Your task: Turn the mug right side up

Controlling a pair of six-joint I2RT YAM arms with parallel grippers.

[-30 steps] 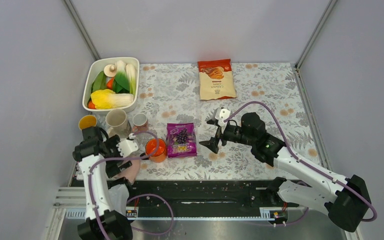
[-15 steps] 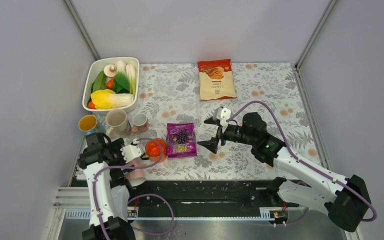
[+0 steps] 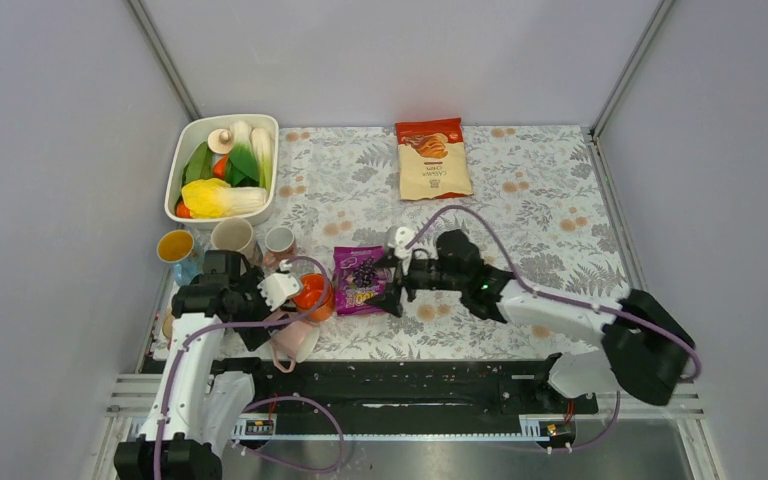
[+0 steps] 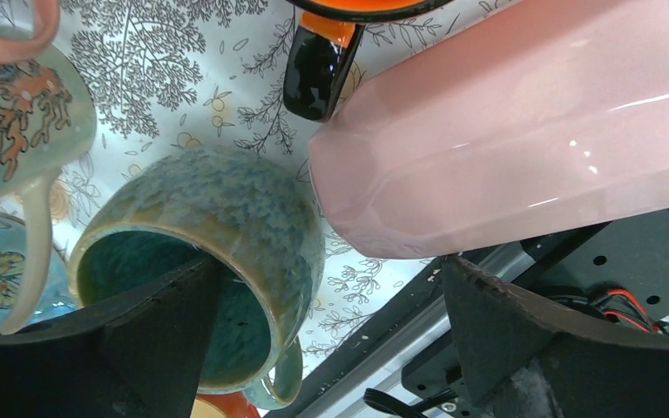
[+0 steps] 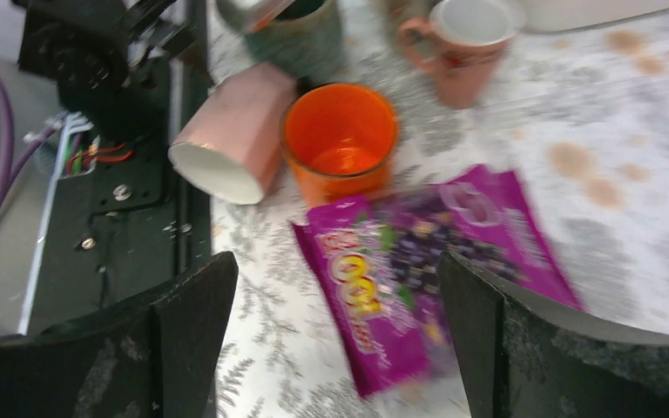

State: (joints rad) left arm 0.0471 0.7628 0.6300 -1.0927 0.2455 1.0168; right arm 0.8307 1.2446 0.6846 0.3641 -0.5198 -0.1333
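Note:
A pale pink mug [image 3: 295,340] lies on its side at the table's front edge, its mouth toward the right; it shows in the left wrist view [image 4: 505,131] and the right wrist view [image 5: 226,144]. My left gripper [image 3: 265,318] is open just left of it [image 4: 331,261]; the mug lies beyond the fingertips, not between the jaws. A blue-green mug [image 4: 218,235] stands tilted by the left finger. My right gripper [image 3: 390,288] is open and empty over the purple snack bag [image 5: 435,261], [image 5: 335,261].
An orange mug [image 3: 312,297] stands upright beside the pink mug. A cream mug [image 3: 232,238], a small pink mug [image 3: 280,240] and a yellow mug [image 3: 175,245] stand behind. A white vegetable tub [image 3: 188,150] and an orange chip bag [image 3: 432,160] lie farther back. The black rail [image 3: 410,385] runs along the front.
My right arm has swung left, from right of the purple bag to over it. My left arm has shifted right, and the pink mug has come out toward the right.

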